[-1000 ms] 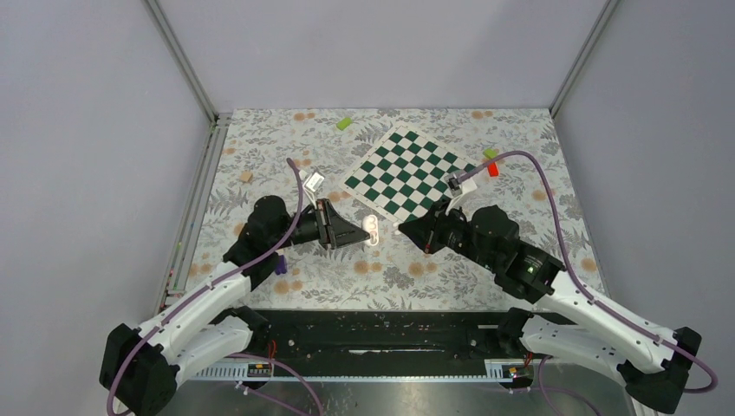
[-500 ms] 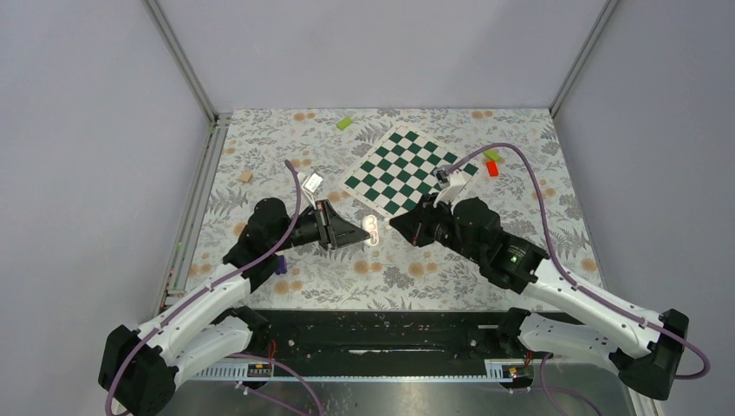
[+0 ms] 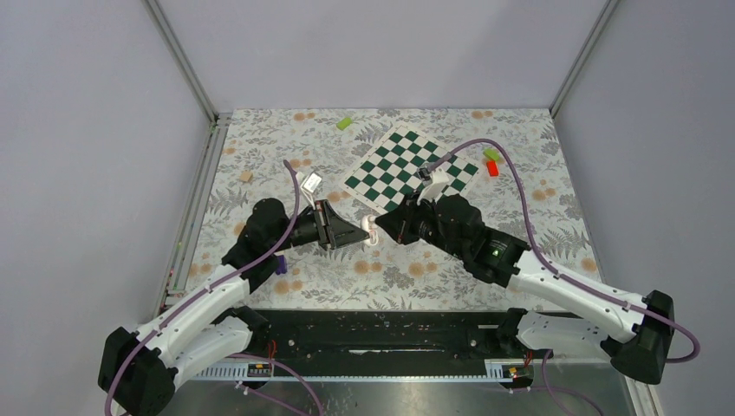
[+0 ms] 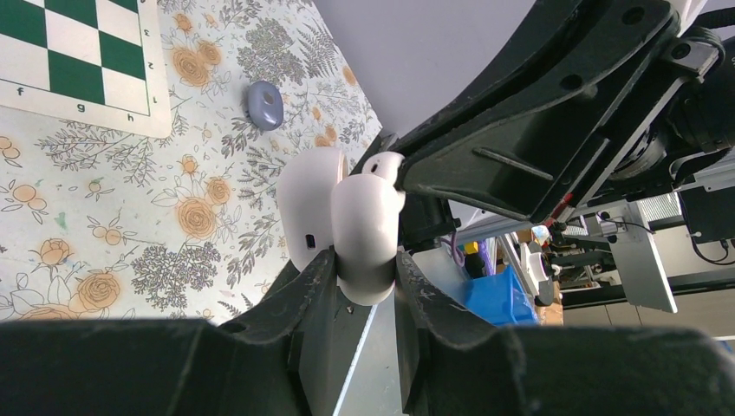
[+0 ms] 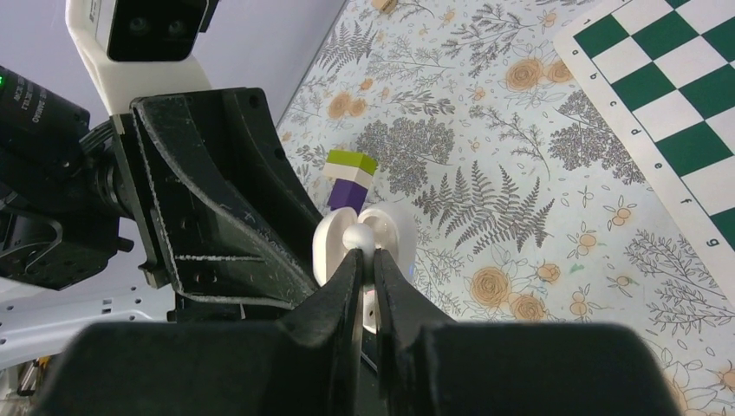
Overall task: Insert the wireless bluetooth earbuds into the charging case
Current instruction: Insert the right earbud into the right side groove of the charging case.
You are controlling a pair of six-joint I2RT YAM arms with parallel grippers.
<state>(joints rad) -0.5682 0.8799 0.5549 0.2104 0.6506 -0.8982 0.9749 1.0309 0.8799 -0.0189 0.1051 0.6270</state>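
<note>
My left gripper (image 3: pixel 360 232) is shut on the charging case (image 3: pixel 371 230), a white oval case with its lid swung open. In the left wrist view the case body (image 4: pixel 367 227) sits between my fingers (image 4: pixel 316 277), with the lid (image 4: pixel 308 208) to the left. My right gripper (image 3: pixel 382 228) is shut on one white earbud (image 5: pixel 358 237) and holds it right against the open case (image 5: pixel 392 227). The bud (image 4: pixel 382 165) also shows at the top of the case in the left wrist view. I see no second earbud.
A green-and-white chessboard (image 3: pixel 407 169) lies behind the grippers. A green-white-purple block (image 5: pixel 348 178) lies on the floral cloth by the left arm. A small bluish oval (image 4: pixel 264 104) lies near the board. Green blocks (image 3: pixel 345 122) and a red one (image 3: pixel 493 169) lie farther back.
My right gripper has moved left with the earbud, from a gap away up to the open case. The left gripper and case have stayed still.
</note>
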